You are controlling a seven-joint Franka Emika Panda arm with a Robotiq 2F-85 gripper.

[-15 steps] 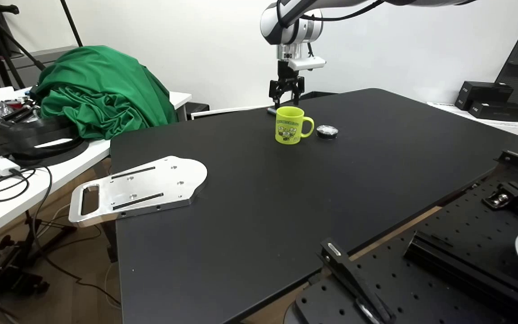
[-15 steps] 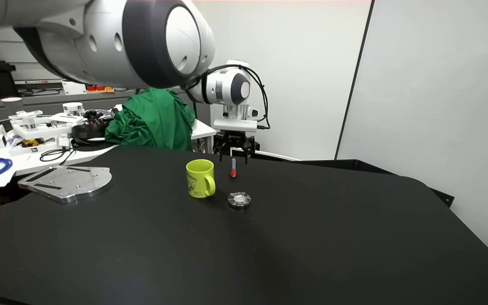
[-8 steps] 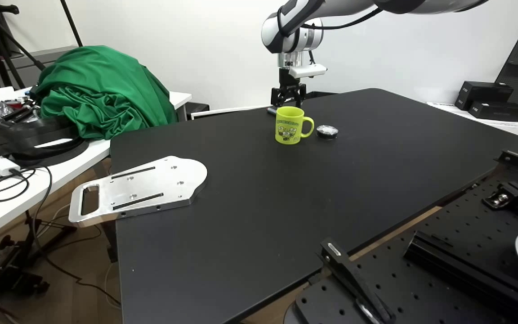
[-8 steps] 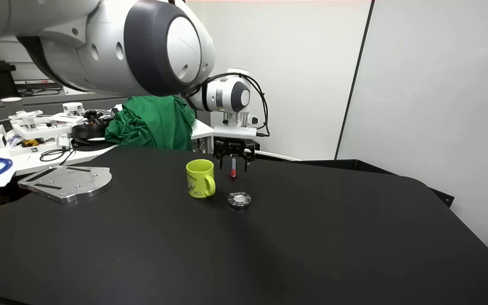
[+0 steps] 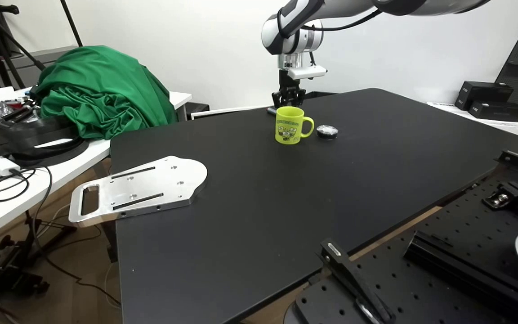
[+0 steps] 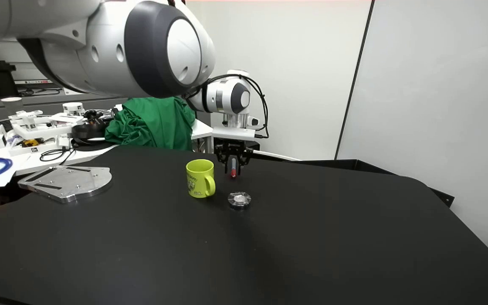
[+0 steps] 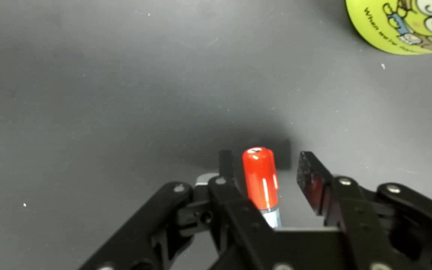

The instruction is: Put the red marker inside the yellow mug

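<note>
Marker [image 7: 261, 180] lies on the worktop [image 6: 320, 237] between the spread jaws of the tool [image 7: 266, 165]; we see clearance beside it, but tool closing. Mug [image 6: 197, 182] upright nearby, disc [image 6: 239, 200] just off its handle side. We see a plate [image 5: 151, 185] well apart, overhanging the worktop's edge.

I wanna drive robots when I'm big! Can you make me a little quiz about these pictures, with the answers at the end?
1. Fill in: In the wrist view, the red marker shows between the two ____ of the end effector.

2. Pick one: What shape is the small item beside the yellow mug?
A) star
B) round
C) square

3. True or false: The red marker is inside the yellow mug.

Key: 1. fingers; 2. B; 3. False, it lies on the black table.
</note>
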